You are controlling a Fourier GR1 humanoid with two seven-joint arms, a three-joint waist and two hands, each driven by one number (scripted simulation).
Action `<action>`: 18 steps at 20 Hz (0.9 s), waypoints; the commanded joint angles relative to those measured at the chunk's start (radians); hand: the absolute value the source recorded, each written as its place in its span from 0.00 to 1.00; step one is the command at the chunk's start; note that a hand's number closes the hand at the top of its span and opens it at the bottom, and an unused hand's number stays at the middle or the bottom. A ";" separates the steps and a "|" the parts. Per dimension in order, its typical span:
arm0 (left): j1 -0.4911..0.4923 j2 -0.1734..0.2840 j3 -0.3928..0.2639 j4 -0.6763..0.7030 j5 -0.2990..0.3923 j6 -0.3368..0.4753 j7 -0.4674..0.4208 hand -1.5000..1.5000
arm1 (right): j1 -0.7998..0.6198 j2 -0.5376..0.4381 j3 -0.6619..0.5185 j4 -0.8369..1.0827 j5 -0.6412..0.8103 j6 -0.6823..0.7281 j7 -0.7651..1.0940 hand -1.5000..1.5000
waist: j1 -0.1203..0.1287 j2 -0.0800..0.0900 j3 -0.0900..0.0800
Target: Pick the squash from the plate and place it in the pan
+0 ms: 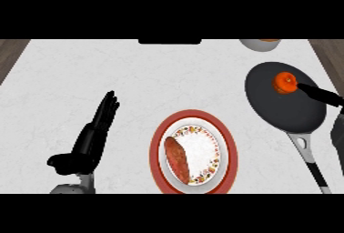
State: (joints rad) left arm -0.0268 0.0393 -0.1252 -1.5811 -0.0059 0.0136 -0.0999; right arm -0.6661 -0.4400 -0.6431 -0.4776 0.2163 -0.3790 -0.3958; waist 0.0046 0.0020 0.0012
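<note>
Right hand [321,93] enters the head view from the right edge and reaches over the dark pan [269,100]; only a black finger or thumb shows clearly, its tip touching the round orange squash [285,83]. Whether the rest of the fingers curl round the squash cannot be told, as most of the hand lies beyond the edge. The squash sits inside the pan, near its upper right part, and whether it rests on the pan's floor or is held just above it is not clear. The pan's grey and black handle [310,159] runs down toward the lower right.

Left hand [97,125] stands at the view's left over the white table [101,68], its fingers straight and close together, pointing up and away, thumb out to the side, holding nothing.

Between the two hands, near the lower middle, lies a plate [225,150] with a red rim and a flowered inner ring. A reddish-brown, long vegetable [177,157] lies on its left half, set lengthwise.

At the top right edge a small bowl [259,44] shows in part, with something orange in it. A dark flat thing [170,42] sits at the top middle edge.
</note>
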 commanded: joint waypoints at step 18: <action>-0.037 0.012 0.055 0.002 0.012 -0.025 0.035 0.50 | 0.594 0.145 0.148 -0.760 -0.187 0.330 0.080 0.00 | -0.008 -0.003 -0.001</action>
State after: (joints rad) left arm -0.0119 0.0451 -0.0972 -1.5946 -0.0064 0.0010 -0.0969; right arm -0.1468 -0.3026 -0.5266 -1.1211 0.0386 -0.0584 -0.3683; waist -0.0060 -0.0023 -0.0005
